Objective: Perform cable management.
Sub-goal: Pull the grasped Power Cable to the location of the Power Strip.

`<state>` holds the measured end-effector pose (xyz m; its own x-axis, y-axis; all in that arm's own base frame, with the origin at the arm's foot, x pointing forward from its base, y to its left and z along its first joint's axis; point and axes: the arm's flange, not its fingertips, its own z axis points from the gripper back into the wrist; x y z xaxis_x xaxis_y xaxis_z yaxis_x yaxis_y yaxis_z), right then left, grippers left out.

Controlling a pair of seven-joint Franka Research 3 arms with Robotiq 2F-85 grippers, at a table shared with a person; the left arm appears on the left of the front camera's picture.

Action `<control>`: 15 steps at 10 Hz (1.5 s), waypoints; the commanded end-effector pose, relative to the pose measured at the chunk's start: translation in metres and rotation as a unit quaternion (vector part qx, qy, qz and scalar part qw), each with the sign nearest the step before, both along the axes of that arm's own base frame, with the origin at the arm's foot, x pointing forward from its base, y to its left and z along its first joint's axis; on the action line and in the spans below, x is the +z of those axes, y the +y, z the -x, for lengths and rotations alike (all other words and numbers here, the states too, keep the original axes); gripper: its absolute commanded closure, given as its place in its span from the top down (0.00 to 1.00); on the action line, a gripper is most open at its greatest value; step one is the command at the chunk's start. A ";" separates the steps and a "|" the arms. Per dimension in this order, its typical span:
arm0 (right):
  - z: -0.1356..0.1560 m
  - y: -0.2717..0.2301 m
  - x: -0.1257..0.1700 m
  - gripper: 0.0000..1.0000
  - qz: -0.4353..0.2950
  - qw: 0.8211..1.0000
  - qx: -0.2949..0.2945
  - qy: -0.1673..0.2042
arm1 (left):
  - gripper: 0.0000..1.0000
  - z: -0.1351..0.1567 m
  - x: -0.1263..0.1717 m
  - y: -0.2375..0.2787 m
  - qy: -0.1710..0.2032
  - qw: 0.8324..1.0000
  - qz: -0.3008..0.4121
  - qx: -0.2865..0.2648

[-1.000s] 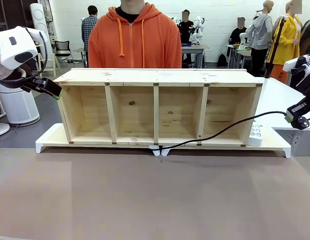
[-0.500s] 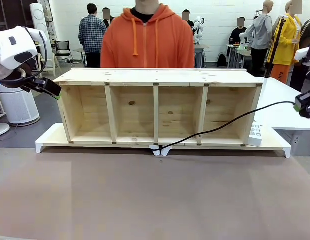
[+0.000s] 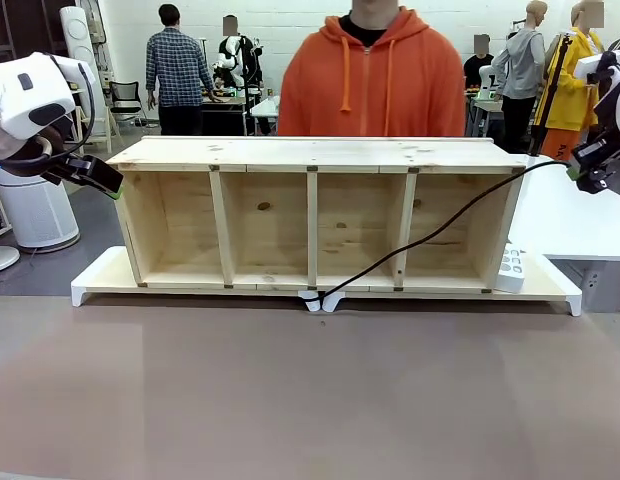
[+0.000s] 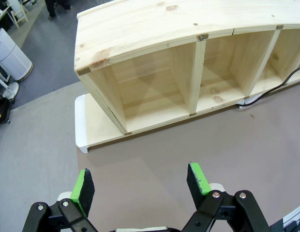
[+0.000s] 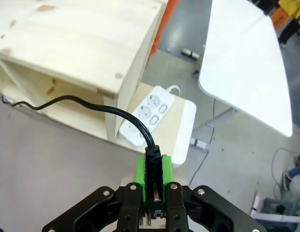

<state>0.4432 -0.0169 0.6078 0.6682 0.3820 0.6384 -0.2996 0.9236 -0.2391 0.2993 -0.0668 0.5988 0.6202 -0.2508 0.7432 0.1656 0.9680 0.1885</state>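
Observation:
The cable (image 3: 440,228) is a thin black cord. It runs from under the wooden shelf (image 3: 315,152) at the front middle, slanting up across the right compartments to my right gripper (image 3: 587,172). That gripper hangs at the height of the shelf top, off its right end. In the right wrist view my right gripper (image 5: 152,170) is shut on the cable's plug end, and the cable (image 5: 87,103) trails away to the left. My left gripper (image 3: 110,186) hovers by the shelf's left end. In the left wrist view it (image 4: 141,181) stands open above the brown table with nothing between its fingers.
A white power strip (image 3: 510,268) leans at the shelf's right end on the white base board (image 3: 100,275); the power strip (image 5: 147,116) lies below my right gripper. A person in an orange hoodie (image 3: 385,85) stands behind the shelf. A white side table (image 5: 242,63) is at the right.
My right gripper has risen with the plug from beside the power strip to the level of the shelf top, pulling the cable up. The person stepped to the right. My left arm stayed put.

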 end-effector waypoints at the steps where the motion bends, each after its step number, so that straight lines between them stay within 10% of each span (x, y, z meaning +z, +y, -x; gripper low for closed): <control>1: -0.023 -0.011 0.000 0.16 -0.012 1.000 0.004 -0.017 | 1.00 -0.001 0.000 0.000 -0.002 1.000 0.000 0.000; 15: -0.078 -0.021 -0.017 0.16 -0.047 0.997 -0.043 0.037 | 1.00 -0.001 0.000 0.000 -0.002 1.000 0.000 0.000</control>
<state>0.5085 -0.0316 0.5860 0.7395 0.2922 0.6064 -0.2508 0.9556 -0.1546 0.2994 -0.0668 0.5987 0.6204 -0.2508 0.7431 0.1656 0.9680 0.1885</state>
